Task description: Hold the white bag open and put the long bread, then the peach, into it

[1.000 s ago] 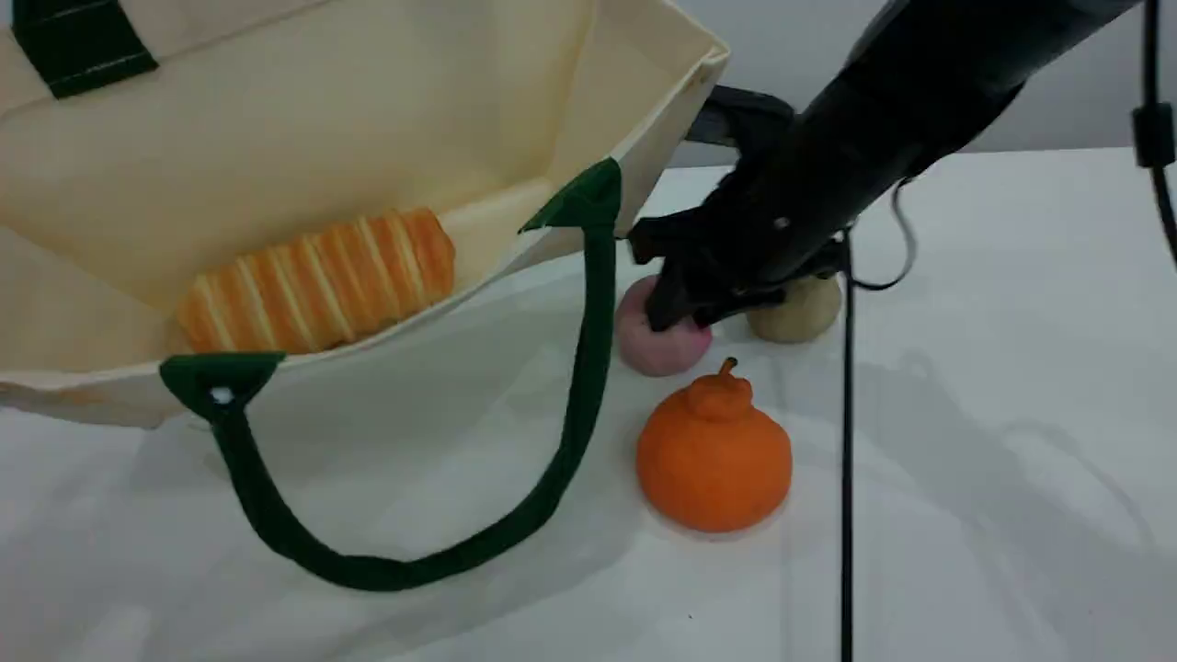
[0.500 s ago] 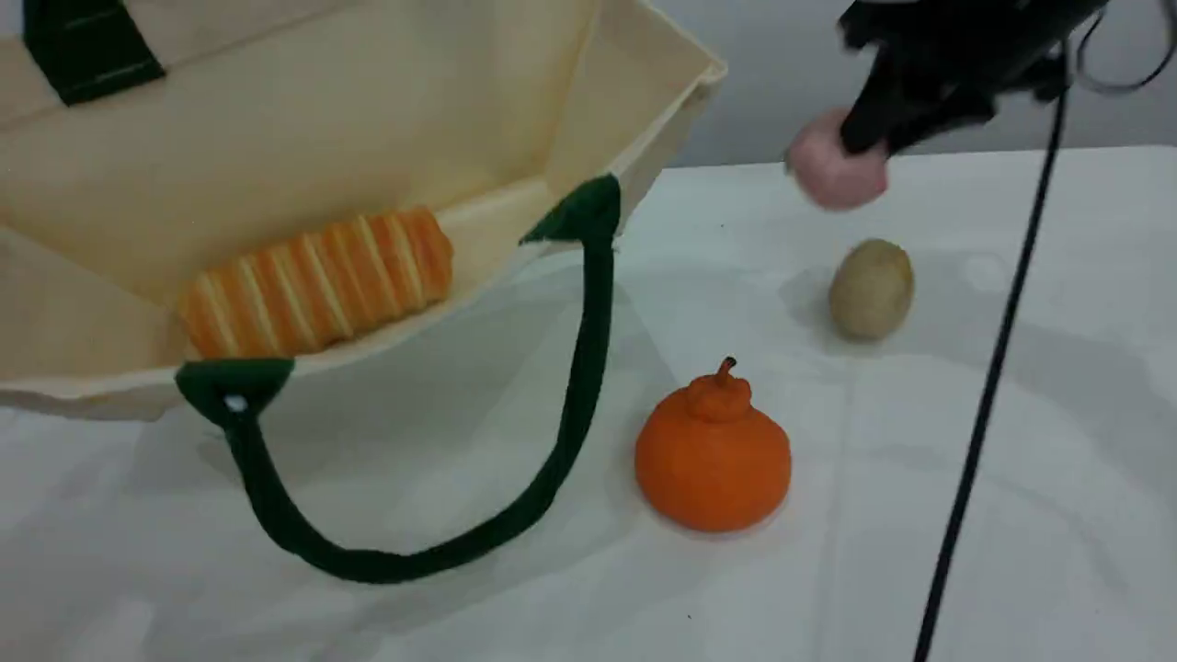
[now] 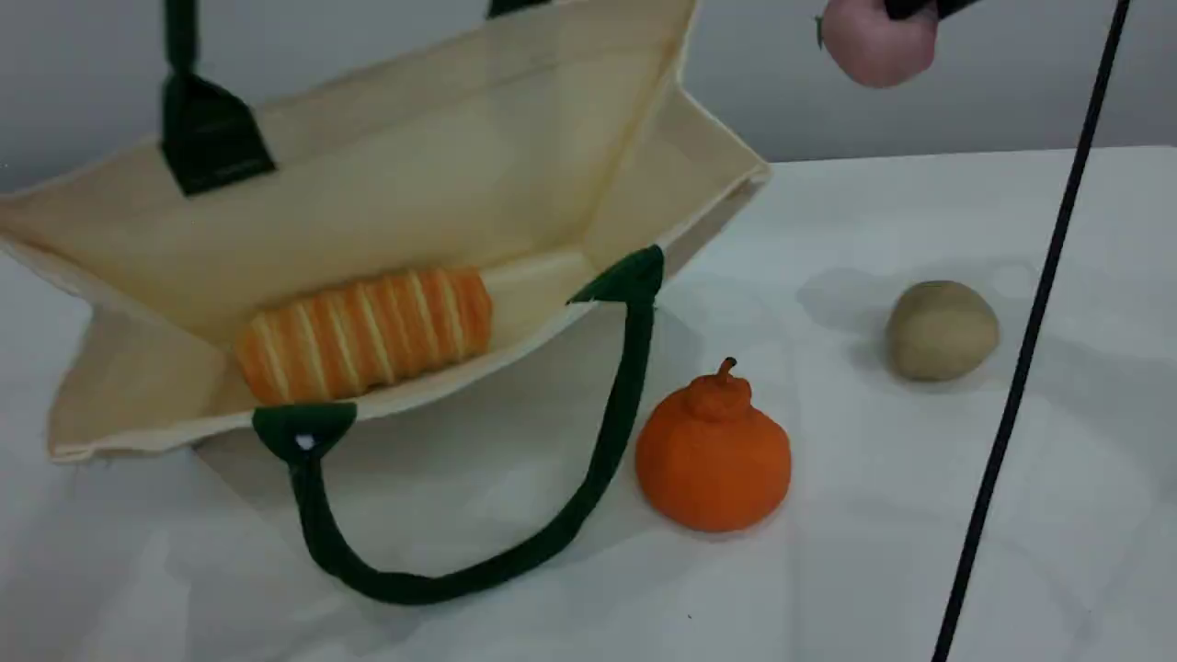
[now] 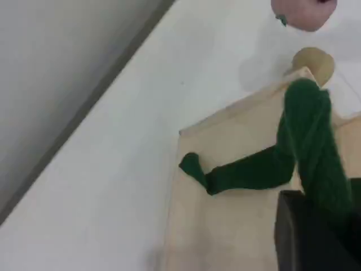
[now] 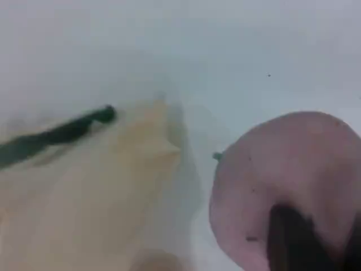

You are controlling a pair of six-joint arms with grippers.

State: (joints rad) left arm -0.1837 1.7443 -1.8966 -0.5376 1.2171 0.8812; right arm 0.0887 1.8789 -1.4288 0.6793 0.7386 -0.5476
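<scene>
Scene view shows us our right hand [image 3: 910,9] pinching the peach [image 3: 878,46] high above the bench, while our left hand [image 4: 316,237] clamps the strap [image 4: 310,141], keeping the white bag [image 3: 414,184] open below-left around the long bread [image 3: 363,336].

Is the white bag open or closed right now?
Open. The white bag gapes wide toward the camera, its far handle pulled upward, so its cream lining shows with the long bread lying inside.

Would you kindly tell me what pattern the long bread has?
The long bread has orange and pale tan cross stripes, clearest in the scene view.
</scene>
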